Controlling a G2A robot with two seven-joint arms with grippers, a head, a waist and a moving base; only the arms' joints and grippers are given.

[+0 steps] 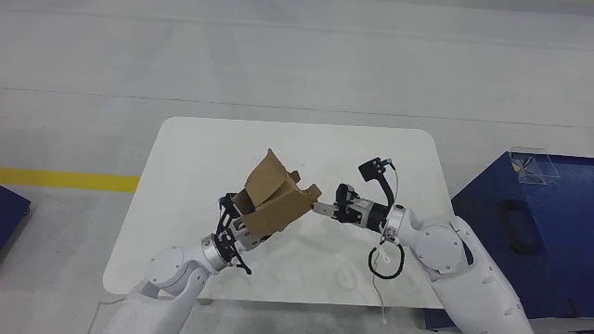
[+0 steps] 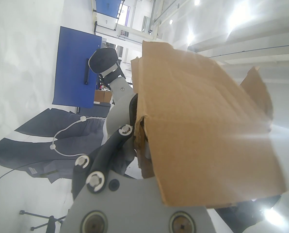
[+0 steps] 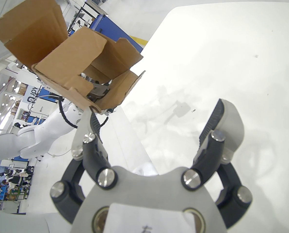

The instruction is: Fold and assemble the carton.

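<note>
A brown carton [image 1: 274, 195], partly folded with its flaps open, is held up above the white table [image 1: 186, 158]. My left gripper [image 1: 238, 226] is shut on the carton's lower wall; in the left wrist view a cardboard panel [image 2: 202, 122] covers one finger of the left gripper [image 2: 137, 144]. In the right wrist view the open mouth of the carton [image 3: 69, 56] faces the camera. My right gripper [image 3: 156, 120] stands open just beside the carton's lower flap, with nothing between its fingers. From above, the right gripper [image 1: 323, 210] sits at the carton's right end.
The white table [image 3: 207, 49] is bare around both arms. A blue cabinet [image 1: 529, 232] stands off the table's right edge with a clear plastic box [image 1: 534, 163] on top. A yellow floor line [image 1: 65, 180] runs to the left.
</note>
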